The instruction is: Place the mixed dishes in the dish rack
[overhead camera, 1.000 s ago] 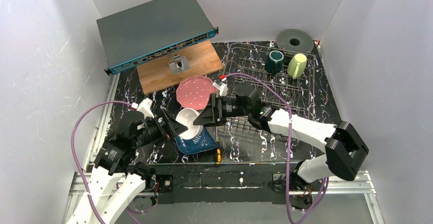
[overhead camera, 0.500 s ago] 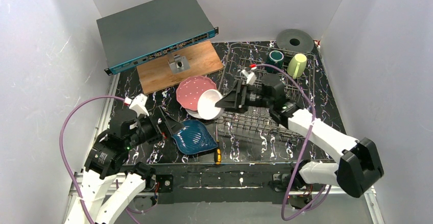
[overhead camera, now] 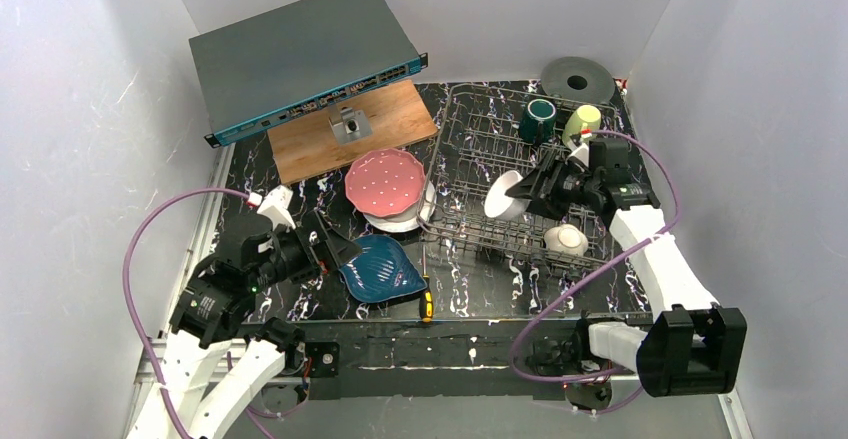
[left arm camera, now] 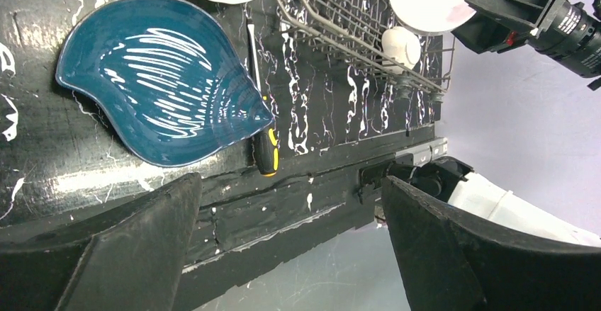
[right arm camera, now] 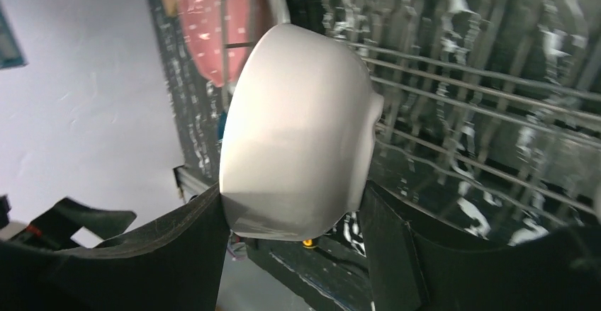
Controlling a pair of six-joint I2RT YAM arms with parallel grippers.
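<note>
Clock = top view, 12 = far wall.

L gripper (overhead camera: 340,244) hovers high at the 8 o'clock side of the table (overhead camera: 245,184), jaws spread wide, nothing between them. Its wrist cam looks at a steep slant on the dark blue plate (overhead camera: 382,269), which lies flat at the gripper's 3 o'clock. Reads as lining up the next pick.

Screwdriver (overhead camera: 426,294) lies along that plate's 3-4 o'clock edge; touching or not, can't tell. Not a dish, and it could snag a low grasp.

Pink dotted plate (overhead camera: 384,181) sits on the white plate (overhead camera: 398,224) at 12 o'clock of the blue one, stack right against the dish rack (overhead camera: 480,134) left wall. All 3 plates are on the table, not loaded.

R gripper (overhead camera: 527,191) is over mid-rack, clamped on the white bowl (overhead camera: 503,196). Bowl is tipped on edge, prob so it can drop between the tines. Contact w/ the wires: can't tell.

Cream flower dish (overhead camera: 567,240) is in the rack's 5 o'clock corner. Teal mug (overhead camera: 539,119) and yellow-green mug (overhead camera: 582,124) are side by side at the rack's far edge, ~1 o'clock. So 3 of 7 are racked and the bowl would be the 4th.
</note>
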